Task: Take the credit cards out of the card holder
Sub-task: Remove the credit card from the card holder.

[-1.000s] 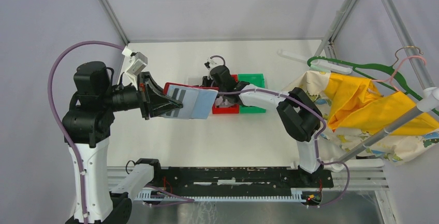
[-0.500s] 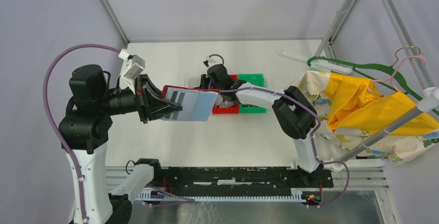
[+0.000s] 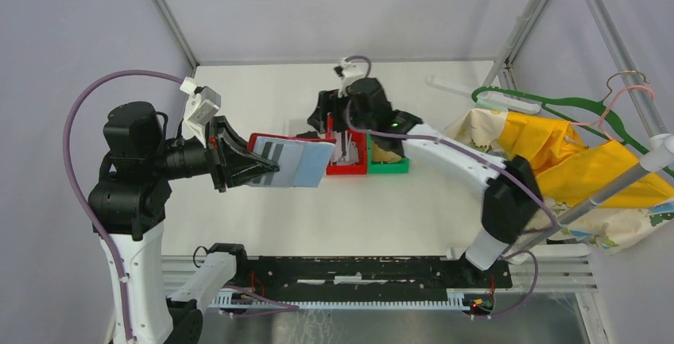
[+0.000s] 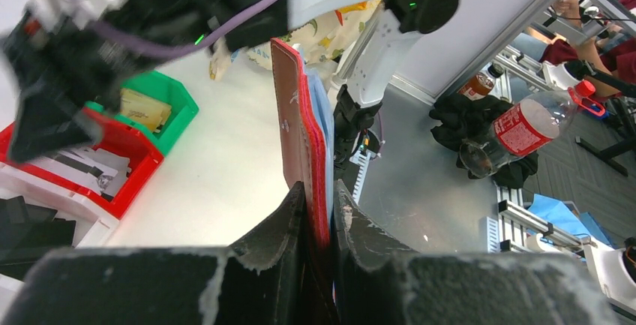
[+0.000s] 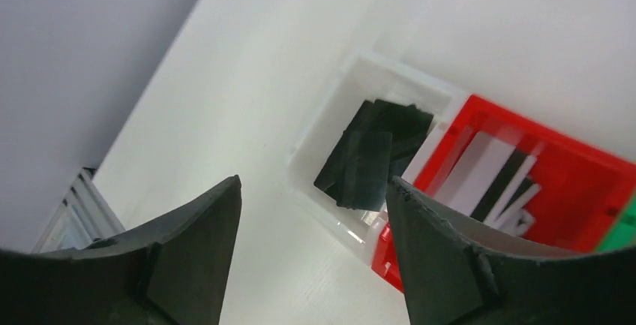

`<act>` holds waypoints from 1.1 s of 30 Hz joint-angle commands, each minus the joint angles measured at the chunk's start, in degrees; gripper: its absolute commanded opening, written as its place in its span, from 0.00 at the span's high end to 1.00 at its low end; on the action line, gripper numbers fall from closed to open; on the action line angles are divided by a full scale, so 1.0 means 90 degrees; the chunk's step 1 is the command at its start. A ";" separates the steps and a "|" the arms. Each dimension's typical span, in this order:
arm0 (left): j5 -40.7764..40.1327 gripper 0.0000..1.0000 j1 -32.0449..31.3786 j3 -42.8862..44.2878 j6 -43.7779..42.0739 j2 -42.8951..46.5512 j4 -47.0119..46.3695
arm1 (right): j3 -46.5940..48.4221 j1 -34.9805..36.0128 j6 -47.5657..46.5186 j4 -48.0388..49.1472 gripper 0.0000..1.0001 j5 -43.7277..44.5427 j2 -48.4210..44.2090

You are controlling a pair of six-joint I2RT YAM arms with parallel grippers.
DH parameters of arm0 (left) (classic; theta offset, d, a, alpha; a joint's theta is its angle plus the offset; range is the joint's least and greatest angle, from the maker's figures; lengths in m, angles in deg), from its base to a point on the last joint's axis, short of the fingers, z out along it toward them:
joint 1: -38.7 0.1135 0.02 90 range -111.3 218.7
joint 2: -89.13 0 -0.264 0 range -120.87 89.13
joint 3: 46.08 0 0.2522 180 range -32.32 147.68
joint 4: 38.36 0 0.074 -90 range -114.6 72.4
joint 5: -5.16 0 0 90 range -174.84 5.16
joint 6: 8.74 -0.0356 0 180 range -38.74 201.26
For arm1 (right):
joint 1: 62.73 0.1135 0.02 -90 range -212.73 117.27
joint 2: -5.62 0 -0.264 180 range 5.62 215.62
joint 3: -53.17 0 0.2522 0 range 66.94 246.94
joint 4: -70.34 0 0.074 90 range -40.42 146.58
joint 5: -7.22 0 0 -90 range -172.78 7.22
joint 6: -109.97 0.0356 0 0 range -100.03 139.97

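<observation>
My left gripper [image 3: 253,163] is shut on the red card holder [image 3: 292,160] and holds it in the air, its pale blue-grey inner leaves facing up. Two dark stripes show on the leaves. In the left wrist view the holder [image 4: 306,115] stands edge-on between my fingers [image 4: 285,224]. My right gripper [image 3: 324,115] is open and empty, above the far side of the bins; its jaws stand wide apart [image 5: 311,190]. Several cards [image 3: 346,151] lie in the red bin [image 3: 347,171]. A gold-tan card [image 3: 387,153] lies in the green bin [image 3: 389,168].
A white tray [image 5: 337,100] holding black wallets [image 5: 373,152] stands left of the red bin [image 5: 592,182]. A clothes rack with yellow and patterned cloth [image 3: 556,153] and hangers [image 3: 548,106] fills the right side. The black rail [image 3: 358,268] runs along the near edge.
My right arm has lifted and swung away from the red bin toward the far side. The left gripper still holds the card holder, shifted slightly.
</observation>
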 commanded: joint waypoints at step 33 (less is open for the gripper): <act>0.0110 0.97 -0.0013 0.0384 -0.1781 -0.0207 0.1165 | -0.1026 0.0639 -0.0424 0.1999 0.09 -0.4652 -0.3206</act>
